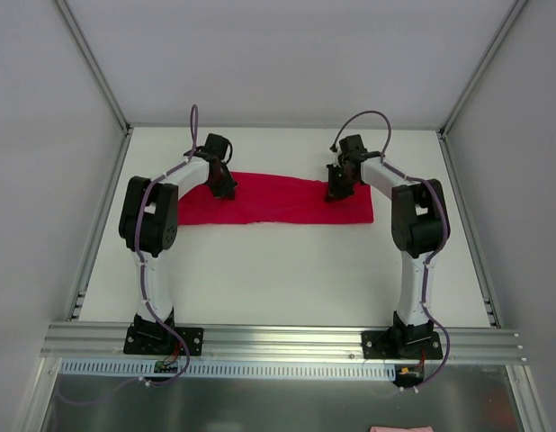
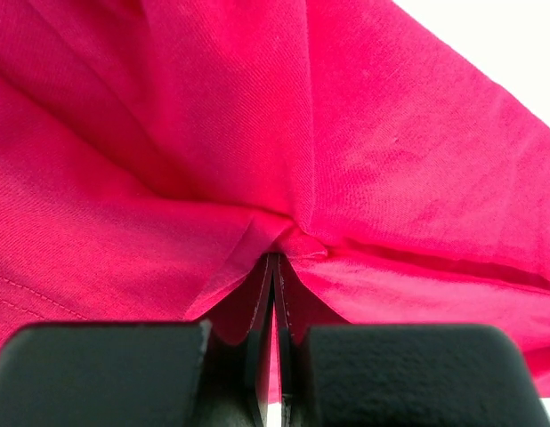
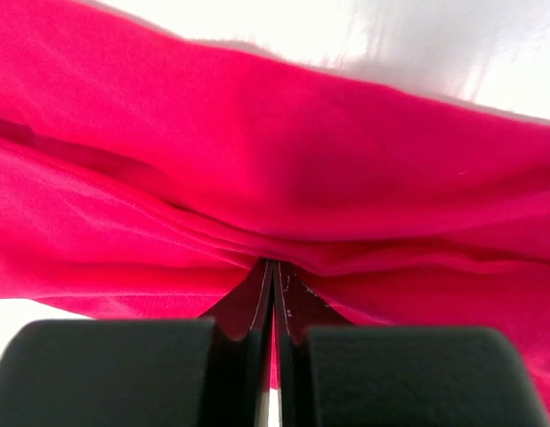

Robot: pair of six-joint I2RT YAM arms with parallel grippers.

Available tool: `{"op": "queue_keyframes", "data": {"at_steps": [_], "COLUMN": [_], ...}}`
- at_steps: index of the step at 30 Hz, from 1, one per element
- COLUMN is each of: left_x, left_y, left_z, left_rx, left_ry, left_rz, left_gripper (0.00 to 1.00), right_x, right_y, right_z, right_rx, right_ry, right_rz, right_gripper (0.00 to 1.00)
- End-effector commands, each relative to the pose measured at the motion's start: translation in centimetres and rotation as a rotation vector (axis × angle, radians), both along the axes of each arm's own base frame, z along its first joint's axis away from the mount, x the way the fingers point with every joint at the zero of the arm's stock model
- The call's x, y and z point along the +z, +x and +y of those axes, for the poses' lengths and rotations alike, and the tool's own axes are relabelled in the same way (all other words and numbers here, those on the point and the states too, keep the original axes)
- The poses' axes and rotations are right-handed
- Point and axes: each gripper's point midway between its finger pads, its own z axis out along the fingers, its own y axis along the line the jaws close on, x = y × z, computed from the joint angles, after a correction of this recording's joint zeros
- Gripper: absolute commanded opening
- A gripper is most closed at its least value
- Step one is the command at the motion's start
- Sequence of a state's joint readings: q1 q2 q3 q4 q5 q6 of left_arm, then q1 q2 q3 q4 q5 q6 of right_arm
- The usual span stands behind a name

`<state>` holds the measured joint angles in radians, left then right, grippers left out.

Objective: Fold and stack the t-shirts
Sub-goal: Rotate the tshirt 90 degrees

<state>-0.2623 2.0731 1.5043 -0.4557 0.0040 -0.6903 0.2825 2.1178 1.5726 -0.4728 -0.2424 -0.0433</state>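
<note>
Crimson cloth of the t-shirt (image 1: 278, 202) lies as a long flat band across the far half of the white table (image 1: 278, 279). The left arm (image 1: 150, 216) rises from its base, bends at the elbow and reaches forward and inward, wrist tipped down, so the left gripper (image 1: 226, 185) meets the middle of the band's width a little in from its left end. The right arm (image 1: 420, 220) mirrors it, with the right gripper (image 1: 336, 191) down toward the right end. Each pair of fingers is pressed together, pinching a gathered fold of the fabric.
</note>
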Motion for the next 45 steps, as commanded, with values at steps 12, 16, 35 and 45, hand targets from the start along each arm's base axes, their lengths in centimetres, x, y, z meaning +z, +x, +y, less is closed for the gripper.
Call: {"op": "queue_keyframes", "data": {"at_steps": [12, 16, 35, 45], "left_x": [0.7, 0.0, 8.2, 1.3], "left_y": [2.8, 2.4, -1.1, -7.1], "left_z": [-2.2, -2.0, 4.8, 6.6], "left_rx": [-0.022, -0.009, 0.079, 0.116], "left_ry": [-0.064, -0.062, 0.209, 0.287], "left_rz": [0.056, 0.1, -0.076, 0.178], "left_gripper": [0.0, 0.0, 0.0, 0.0], "right_x": [0.1, -0.2, 0.2, 0.6], "right_y": [-3.0, -3.8, -3.4, -3.5], "right_z": [-0.6, -1.1, -0.7, -1.1], "right_rx": [0.054, 0.061, 0.068, 0.074], "right_ry": [-0.1, -0.123, -0.121, -0.139], "right_rz": [-0.031, -0.015, -0.03, -0.04], "right_gripper": [0.01, 0.01, 0.01, 0.01]}}
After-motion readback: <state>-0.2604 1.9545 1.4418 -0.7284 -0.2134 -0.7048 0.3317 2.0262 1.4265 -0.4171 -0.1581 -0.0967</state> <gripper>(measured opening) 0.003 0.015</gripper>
